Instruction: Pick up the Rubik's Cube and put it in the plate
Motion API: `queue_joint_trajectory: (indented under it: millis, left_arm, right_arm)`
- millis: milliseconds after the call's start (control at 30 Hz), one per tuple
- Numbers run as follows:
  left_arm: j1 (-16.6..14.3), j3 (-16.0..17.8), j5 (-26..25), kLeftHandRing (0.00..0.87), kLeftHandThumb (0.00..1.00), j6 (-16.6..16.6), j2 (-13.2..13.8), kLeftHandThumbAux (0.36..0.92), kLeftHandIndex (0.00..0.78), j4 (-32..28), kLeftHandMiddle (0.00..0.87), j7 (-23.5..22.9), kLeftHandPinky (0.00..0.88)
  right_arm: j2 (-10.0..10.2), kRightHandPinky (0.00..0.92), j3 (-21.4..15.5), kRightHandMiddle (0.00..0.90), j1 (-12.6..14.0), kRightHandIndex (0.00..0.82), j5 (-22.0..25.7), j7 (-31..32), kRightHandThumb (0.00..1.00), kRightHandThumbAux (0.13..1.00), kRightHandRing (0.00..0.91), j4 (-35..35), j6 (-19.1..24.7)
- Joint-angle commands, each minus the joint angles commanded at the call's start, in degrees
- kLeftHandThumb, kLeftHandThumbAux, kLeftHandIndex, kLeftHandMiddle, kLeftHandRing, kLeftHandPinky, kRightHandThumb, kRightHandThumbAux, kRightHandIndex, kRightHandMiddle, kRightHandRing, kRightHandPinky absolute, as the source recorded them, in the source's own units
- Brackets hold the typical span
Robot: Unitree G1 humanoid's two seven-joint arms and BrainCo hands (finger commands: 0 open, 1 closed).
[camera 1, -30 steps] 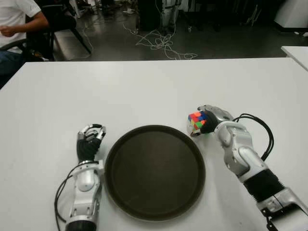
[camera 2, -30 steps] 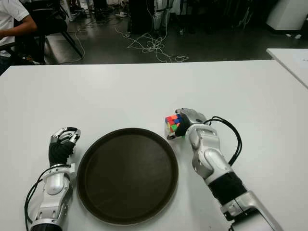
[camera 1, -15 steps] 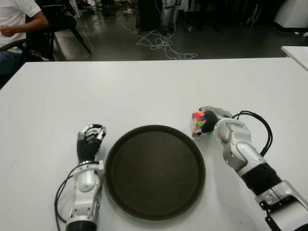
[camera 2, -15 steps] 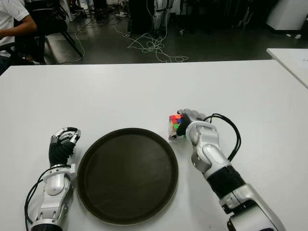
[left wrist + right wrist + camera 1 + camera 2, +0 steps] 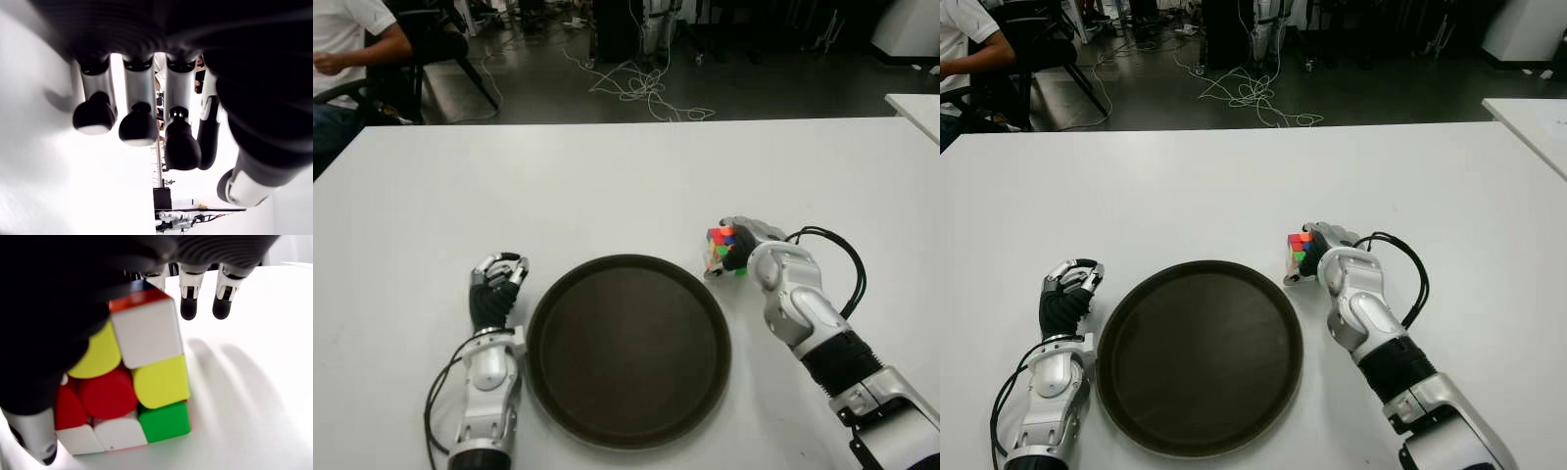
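Observation:
The Rubik's Cube [image 5: 720, 246] is tilted just off the upper right rim of the round dark plate [image 5: 626, 352], which lies on the white table [image 5: 607, 186]. My right hand [image 5: 742, 245] is open around the cube. In the right wrist view the thumb is at one side of the cube [image 5: 146, 377] while two fingertips [image 5: 188, 308] reach past its far edge. Whether the cube touches the table cannot be told. My left hand [image 5: 497, 284] shows left of the plate, its fingers [image 5: 137, 129] curled and holding nothing.
A black cable [image 5: 847, 274] loops beside my right forearm. A person [image 5: 342, 49] sits past the table's far left corner, with loose cables [image 5: 641, 88] on the floor behind. A second white table [image 5: 920, 103] begins at the far right.
My right hand and the cube have shifted slightly to the right and turned a little, staying by the plate's rim. The left hand has not moved.

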Motion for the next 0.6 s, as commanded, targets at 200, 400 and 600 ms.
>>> queue_joint_trajectory:
  millis: [200,400,600]
  left_arm:
    - [0.0,0.0,-0.1,0.836,0.718,0.4,0.0,0.699,0.446,-0.2,0.808,-0.1,0.843]
    - [0.1,0.0,-0.4,0.836,0.717,1.1,0.0,0.700,0.446,-0.6,0.808,-0.4,0.841]
    - [0.1,-0.1,-0.3,0.839,0.716,1.3,0.1,0.701,0.445,-0.7,0.810,-0.5,0.841]
  right_arm:
    - [-0.6,0.013,1.1,0.027,-1.0,0.000,-0.4,2.6,0.000,0.728,0.016,0.1,0.5]
    - [-1.3,0.016,1.7,0.073,-1.3,0.025,-0.5,4.2,0.000,0.770,0.055,-0.3,-0.4]
    - [-1.2,0.056,1.0,0.130,-0.8,0.077,0.2,1.3,0.000,0.793,0.125,1.3,-2.7]
